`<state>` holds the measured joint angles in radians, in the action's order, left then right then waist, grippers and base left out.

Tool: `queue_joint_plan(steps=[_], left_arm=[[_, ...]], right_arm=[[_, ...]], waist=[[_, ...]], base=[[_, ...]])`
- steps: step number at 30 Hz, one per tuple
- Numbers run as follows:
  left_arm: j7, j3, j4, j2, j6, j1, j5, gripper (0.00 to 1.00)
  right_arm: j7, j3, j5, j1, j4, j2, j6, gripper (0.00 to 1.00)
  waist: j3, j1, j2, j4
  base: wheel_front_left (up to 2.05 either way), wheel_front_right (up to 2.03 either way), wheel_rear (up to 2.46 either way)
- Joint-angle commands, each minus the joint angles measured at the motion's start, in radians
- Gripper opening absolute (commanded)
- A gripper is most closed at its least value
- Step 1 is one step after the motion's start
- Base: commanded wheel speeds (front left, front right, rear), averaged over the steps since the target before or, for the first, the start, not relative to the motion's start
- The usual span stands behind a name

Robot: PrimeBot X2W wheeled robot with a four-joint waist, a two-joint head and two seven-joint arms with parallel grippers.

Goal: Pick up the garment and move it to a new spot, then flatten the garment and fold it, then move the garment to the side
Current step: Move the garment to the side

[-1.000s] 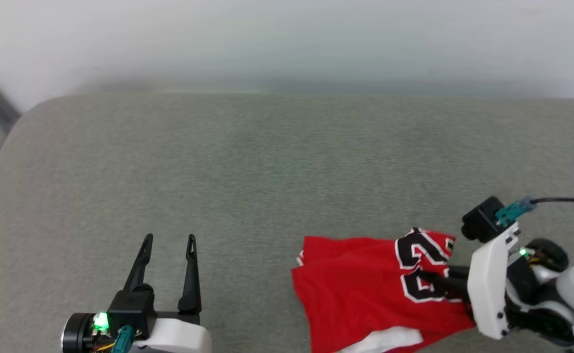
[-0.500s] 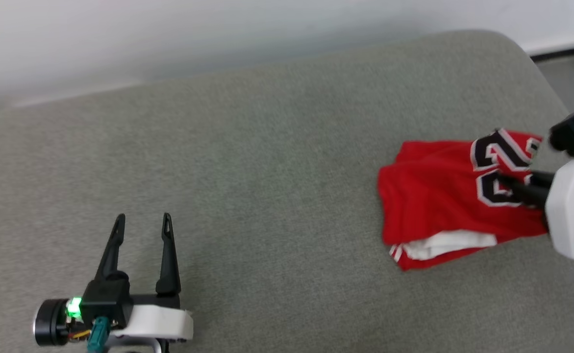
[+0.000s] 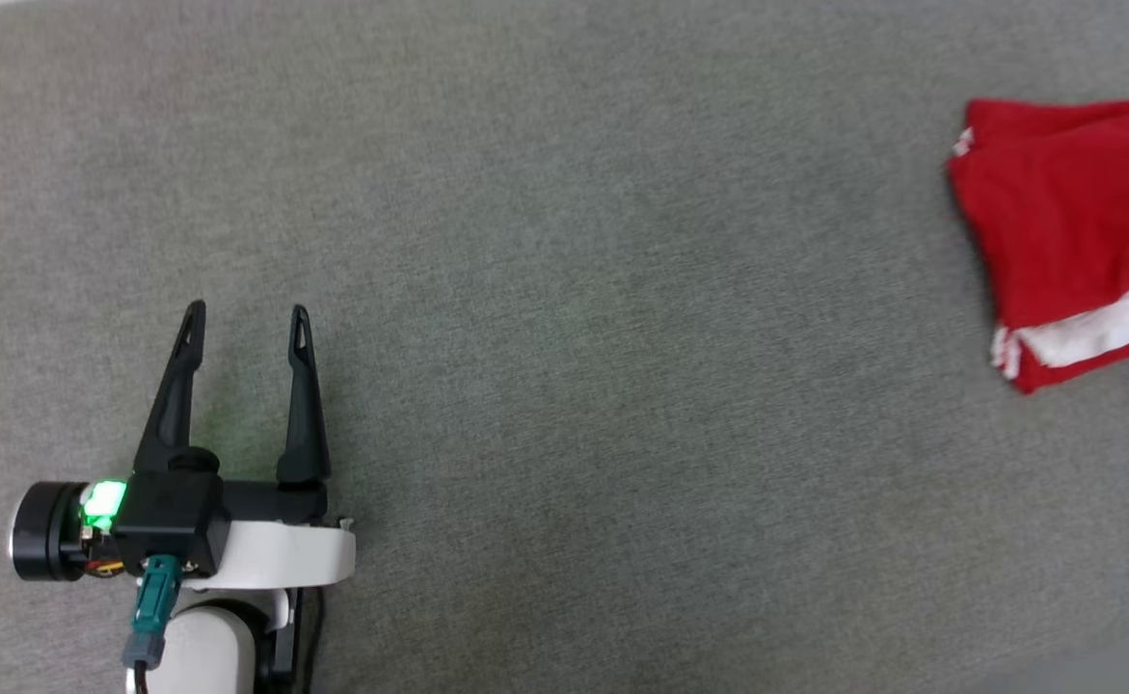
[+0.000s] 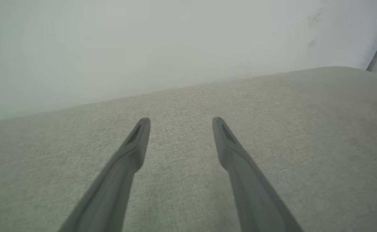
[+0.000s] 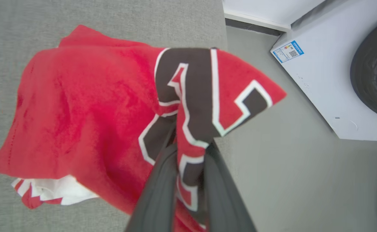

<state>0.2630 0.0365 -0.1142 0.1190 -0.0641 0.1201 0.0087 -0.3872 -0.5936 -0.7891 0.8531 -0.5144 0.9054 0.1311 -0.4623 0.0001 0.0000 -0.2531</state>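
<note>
Left pincer [image 3: 248, 310] is held wide open and empty, low-left over the grey surface [image 3: 564, 241]. Garment [image 3: 1065, 212] is found folded well off to its right, at the surface's right end, long axis judged to run toward the right arm. Right pincer [image 5: 191, 151] is clamped on the numbered fabric there, one corner carried past the surface edge. Sideways placement is best left to the right arm.

Red jersey [image 5: 79, 106] with black, white-outlined numerals, a white sleeve and red-and-white striped trim. Grey-green woven surface [image 3: 564, 289]. The left hand [image 3: 247, 310] is black.
</note>
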Motion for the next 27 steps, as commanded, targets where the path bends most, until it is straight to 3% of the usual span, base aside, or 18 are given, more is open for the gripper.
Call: queue_joint_plan(steps=[1,10,11,12,13,16,17,21,22,27], left_arm=[[0.002,0.003,-0.010,0.009,-0.001,0.016,0.004,1.00],[0.002,0.003,-0.035,0.025,-0.016,0.036,0.001,1.00],[0.002,0.003,-0.033,0.025,-0.016,0.034,-0.001,1.00],[0.002,0.004,-0.028,0.024,-0.019,0.031,-0.002,1.00],[0.002,0.006,-0.022,0.022,-0.020,0.027,-0.004,1.00],[0.002,0.013,-0.011,0.014,-0.024,0.015,-0.011,1.00],[0.002,0.019,0.002,0.006,-0.028,0.000,-0.015,1.00],[0.002,0.020,0.016,-0.005,-0.031,-0.041,-0.028,1.00],[0.002,0.020,0.016,-0.005,-0.031,-0.041,-0.028,1.00],[0.002,0.016,0.027,-0.022,-0.039,-0.099,-0.039,1.00]], right_arm=[[0.013,0.021,0.014,0.032,-0.043,-0.013,-0.001,0.00],[0.089,0.077,0.101,0.092,-0.235,-0.059,-0.001,0.00],[0.091,0.087,0.093,0.092,-0.253,-0.074,-0.001,0.22],[0.100,0.092,0.095,0.095,-0.264,-0.086,-0.001,0.88],[0.118,0.096,0.108,0.100,-0.274,-0.088,-0.001,1.00],[0.176,0.096,0.144,0.101,-0.293,-0.097,-0.001,1.00],[0.276,0.099,0.210,0.112,-0.302,-0.090,-0.001,1.00],[0.450,0.135,0.295,0.109,-0.294,-0.120,-0.001,1.00],[0.450,0.135,0.295,0.109,-0.294,-0.120,-0.001,1.00],[0.634,0.235,0.413,0.058,-0.236,-0.186,-0.001,1.00]], waist=[[-0.046,-0.0001,0.0000,0.018],[-0.092,-0.0001,0.0000,0.031],[-0.086,-0.0001,0.0000,0.030],[-0.078,-0.0001,0.0000,0.029],[-0.069,-0.0001,0.0000,0.029],[-0.026,-0.0001,0.0000,0.032],[0.031,-0.0001,0.0000,0.039],[0.115,-0.0001,0.0000,0.052],[0.115,-0.0001,0.0000,0.052],[0.203,-0.0001,0.0000,0.079]], base=[[0.00,0.00,0.00],[0.00,0.00,0.00],[0.00,0.00,0.00],[0.00,0.00,0.00],[0.00,0.00,0.00],[0.00,0.00,0.00],[0.00,0.00,0.00],[0.00,0.00,0.00],[0.00,0.00,0.00],[0.00,0.00,0.00]])
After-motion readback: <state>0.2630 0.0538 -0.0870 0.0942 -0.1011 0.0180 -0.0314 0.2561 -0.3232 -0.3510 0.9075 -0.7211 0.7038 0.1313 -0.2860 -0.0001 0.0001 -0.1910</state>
